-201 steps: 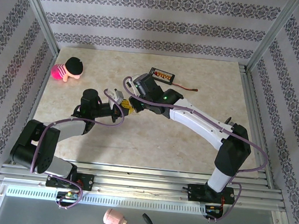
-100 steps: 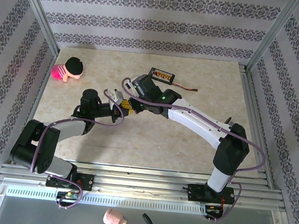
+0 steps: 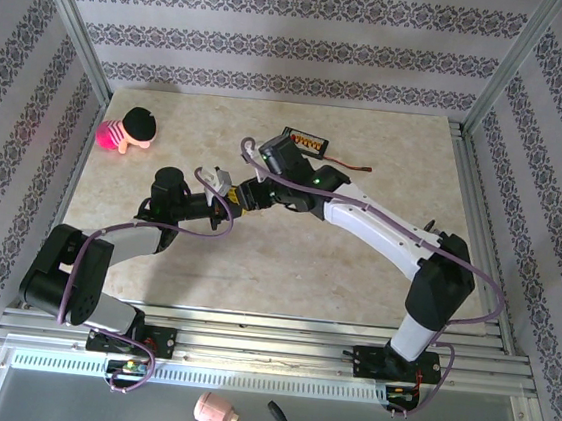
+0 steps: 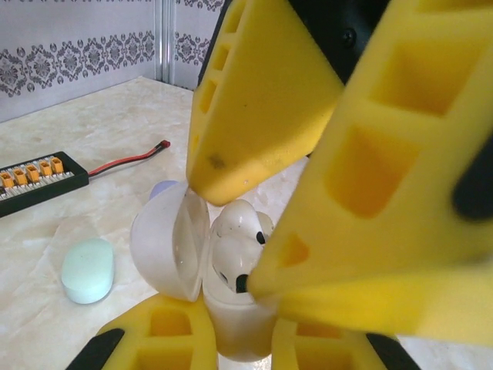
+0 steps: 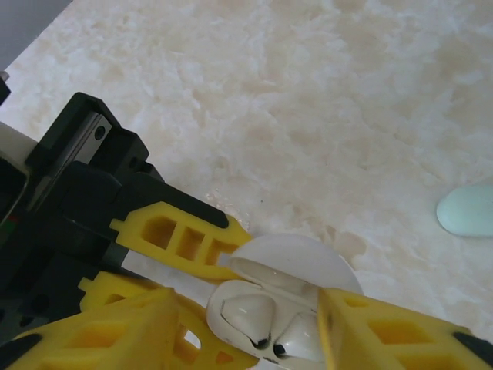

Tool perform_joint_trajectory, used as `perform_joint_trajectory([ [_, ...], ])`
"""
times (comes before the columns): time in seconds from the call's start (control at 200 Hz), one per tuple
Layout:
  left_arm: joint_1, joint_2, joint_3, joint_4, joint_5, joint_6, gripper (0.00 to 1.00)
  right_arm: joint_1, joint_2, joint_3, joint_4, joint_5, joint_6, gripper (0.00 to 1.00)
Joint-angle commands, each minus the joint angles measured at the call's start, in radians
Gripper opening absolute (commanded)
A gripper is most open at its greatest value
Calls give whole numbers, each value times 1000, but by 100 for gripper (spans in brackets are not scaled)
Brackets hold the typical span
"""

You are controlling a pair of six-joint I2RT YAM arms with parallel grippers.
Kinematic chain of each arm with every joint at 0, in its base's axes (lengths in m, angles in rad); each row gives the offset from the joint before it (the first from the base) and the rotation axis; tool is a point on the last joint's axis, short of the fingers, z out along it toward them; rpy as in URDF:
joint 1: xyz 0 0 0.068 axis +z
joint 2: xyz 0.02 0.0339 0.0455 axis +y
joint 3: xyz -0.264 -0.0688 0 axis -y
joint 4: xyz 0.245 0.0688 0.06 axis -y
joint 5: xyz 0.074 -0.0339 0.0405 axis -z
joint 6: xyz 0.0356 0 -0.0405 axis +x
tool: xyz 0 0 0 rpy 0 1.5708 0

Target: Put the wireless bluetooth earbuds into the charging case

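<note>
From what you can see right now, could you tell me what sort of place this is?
Probably a robot test cell rather than a home: a marble-look table framed by aluminium rails, enclosed by wallpapered panels, with stray props like a doll.

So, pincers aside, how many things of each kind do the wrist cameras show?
Open white case: 1
White earbuds in it: 2
Mint-green piece: 1
Lavender piece, mostly hidden: 1
Black board with red wire: 1
Total: 6
</note>
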Motion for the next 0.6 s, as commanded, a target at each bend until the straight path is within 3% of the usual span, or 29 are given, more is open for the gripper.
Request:
perform_joint_trajectory([
  [0.0, -9, 0, 0, 83, 43, -5, 1, -23, -42, -29, 23, -42, 36, 56],
  [0.185, -10, 14, -3, 110, 49, -1, 1, -48, -98, -100, 81, -44, 67, 60],
  [0.39, -11, 18, -11, 119, 65, 43, 1, -136, -219, -316, 349, -186, 177, 85],
  [0.595, -66, -40, -5, -100, -36, 316, 0, -179, -151, -238, 272, -237, 272, 89],
])
